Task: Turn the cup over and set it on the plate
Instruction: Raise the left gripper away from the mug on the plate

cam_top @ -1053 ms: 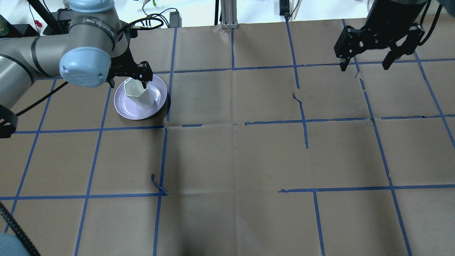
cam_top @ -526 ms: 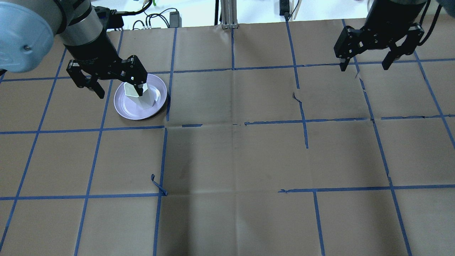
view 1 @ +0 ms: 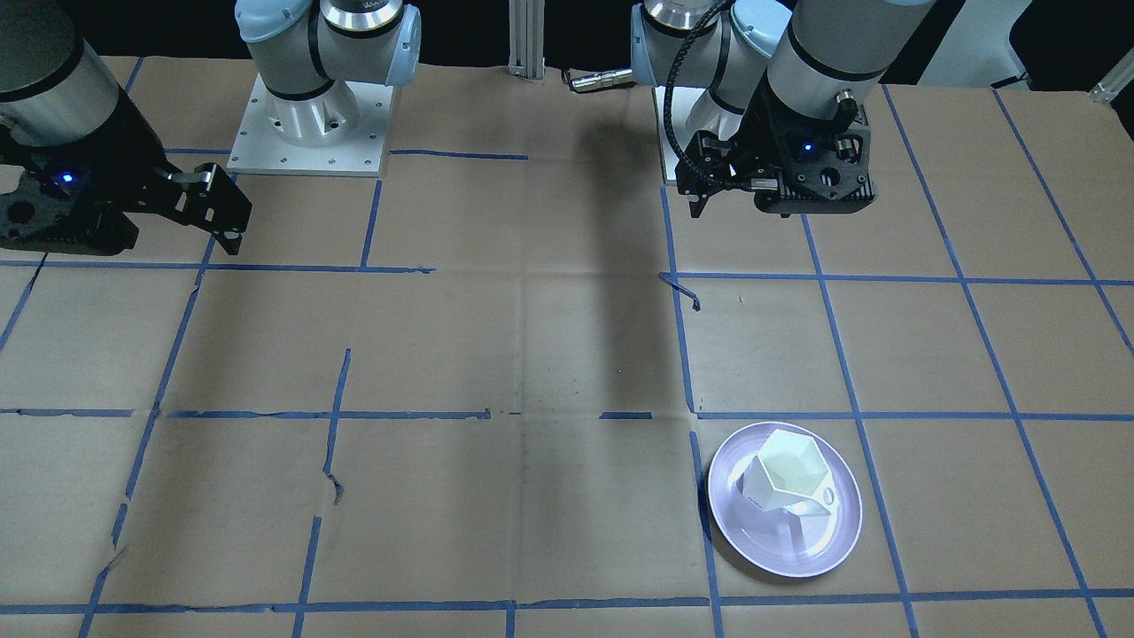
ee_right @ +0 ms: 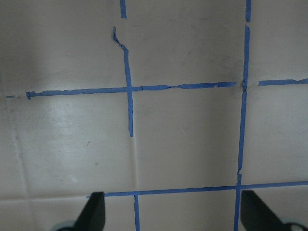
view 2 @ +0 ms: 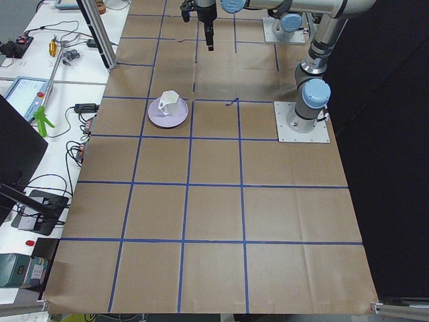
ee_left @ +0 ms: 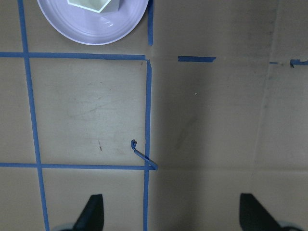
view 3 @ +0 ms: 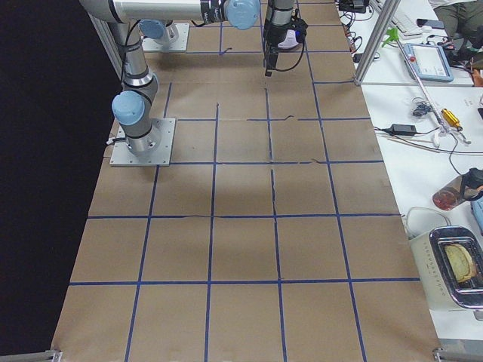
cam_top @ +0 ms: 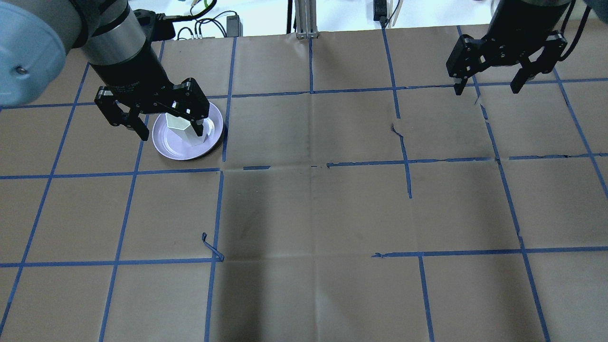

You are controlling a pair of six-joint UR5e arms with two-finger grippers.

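I see the small white faceted mug (cam_top: 183,124) standing mouth-up on the glossy pale lavender round plate (cam_top: 166,147), at ten o'clock in my overhead view. The left gripper (ee_left: 174,214) hangs above, fingers spread and empty; the right gripper (cam_top: 486,89) likewise. I judge the task finished.

This is a robotics lab. The counter is covered in brown paper (cam_top: 304,213) and gridded with strips of blue tape (cam_top: 311,90). Two grey, blue-capped industrial robot arms (view 1: 328,35) are bolted to square metal base plates (view 1: 266,151). An aluminium frame post (cam_top: 304,19) stands at the edge, and white side benches (view 3: 400,162) carry black cables (view 3: 400,130) and a teal-framed touchscreen pendant (view 3: 428,60).
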